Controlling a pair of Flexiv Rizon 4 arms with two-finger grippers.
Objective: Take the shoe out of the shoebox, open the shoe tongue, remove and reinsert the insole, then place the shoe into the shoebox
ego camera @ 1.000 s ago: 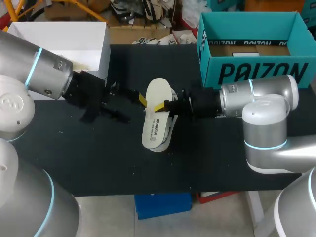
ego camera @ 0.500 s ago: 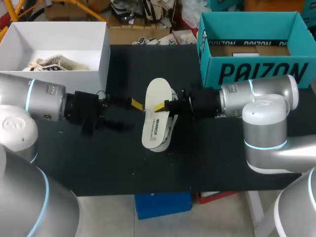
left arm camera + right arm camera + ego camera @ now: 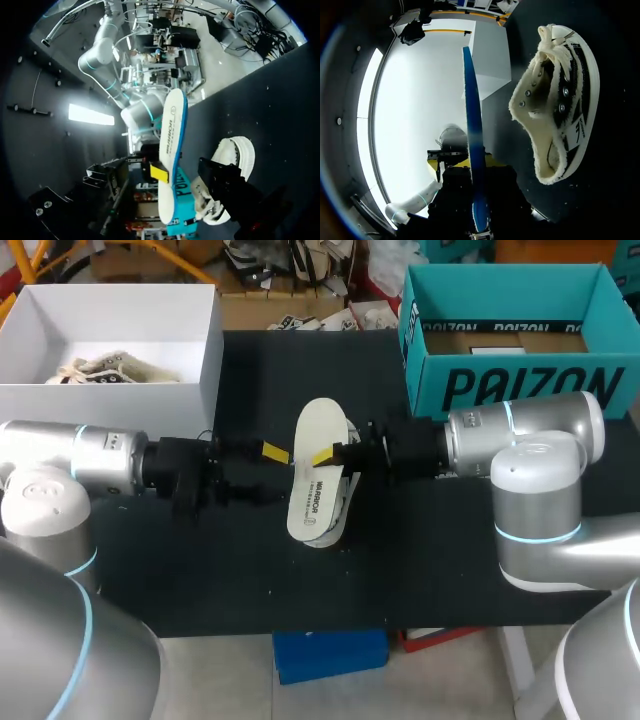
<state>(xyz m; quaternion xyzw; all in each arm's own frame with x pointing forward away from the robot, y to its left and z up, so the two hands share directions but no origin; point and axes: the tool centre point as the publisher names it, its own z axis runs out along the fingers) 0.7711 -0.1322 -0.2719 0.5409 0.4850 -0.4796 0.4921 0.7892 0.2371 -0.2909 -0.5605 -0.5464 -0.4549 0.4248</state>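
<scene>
A white insole (image 3: 316, 472) with a blue underside hangs flat over the white canvas shoe (image 3: 336, 523), which lies on the black table. My right gripper (image 3: 325, 455) is shut on the insole's edge from the right. In the right wrist view the insole (image 3: 471, 115) stands edge-on between the yellow tips, and the shoe (image 3: 555, 110) lies beside it. My left gripper (image 3: 270, 454) is open just left of the insole, not touching it. In the left wrist view the insole (image 3: 171, 135) is ahead of my black finger (image 3: 225, 186), with the shoe (image 3: 235, 152) beyond.
A white shoebox (image 3: 205, 360) at the back left holds another canvas shoe (image 3: 100, 370). A teal box (image 3: 520, 390) stands open at the back right, close behind my right arm. Bare black table (image 3: 200, 560) runs along the front.
My left arm has swung down and lies lower across the table, uncovering the white box. Its gripper drew back a little to the left of the insole. The right arm and insole stayed put.
</scene>
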